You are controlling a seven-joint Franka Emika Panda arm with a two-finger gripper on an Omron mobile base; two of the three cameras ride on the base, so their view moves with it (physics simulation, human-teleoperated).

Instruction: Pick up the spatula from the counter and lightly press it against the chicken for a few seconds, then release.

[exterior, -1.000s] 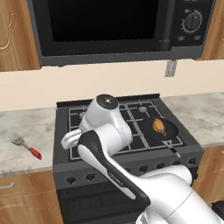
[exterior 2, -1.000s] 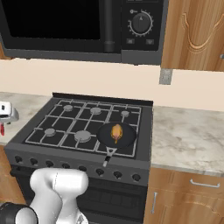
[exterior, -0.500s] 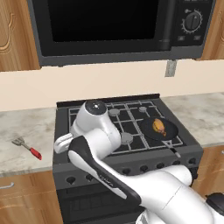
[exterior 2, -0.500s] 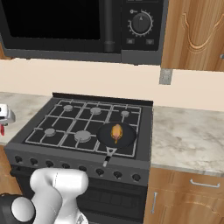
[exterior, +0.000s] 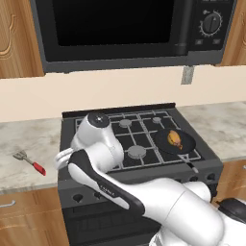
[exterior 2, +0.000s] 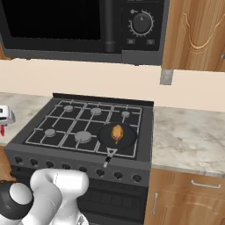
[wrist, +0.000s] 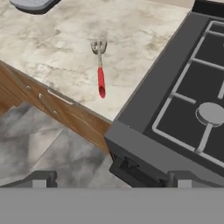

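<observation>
Item: spatula [exterior: 30, 162]. Red handle, grey metal head. It is laid flat on the marbled counter [exterior: 29, 137], left of the stove [exterior: 144, 126] and close beside it, near the counter's front edge. In the hand view the spatula [wrist: 100, 70] is seen with its handle end turned toward the counter edge [wrist: 57, 48] and its head turned away from that edge. It is touched by nothing.

Item: gripper [wrist: 112, 178]. Its fingers are spread wide, and nothing is held between them. It is poised off the stove's front left corner [wrist: 131, 131], above the cabinet front. The spatula is found ahead of it, beyond the counter edge, clear of both fingertips.

Item: arm [exterior: 101, 144]. It is reached across the stove's left half, toward the counter side.

Item: chicken [exterior: 174, 138]. Orange-brown, it is seated in a dark pan [exterior: 186, 145] on the stove's front right burner, as is also seen in the right base view [exterior 2: 117, 132]. The pan handle is pointed toward the stove's front.
</observation>
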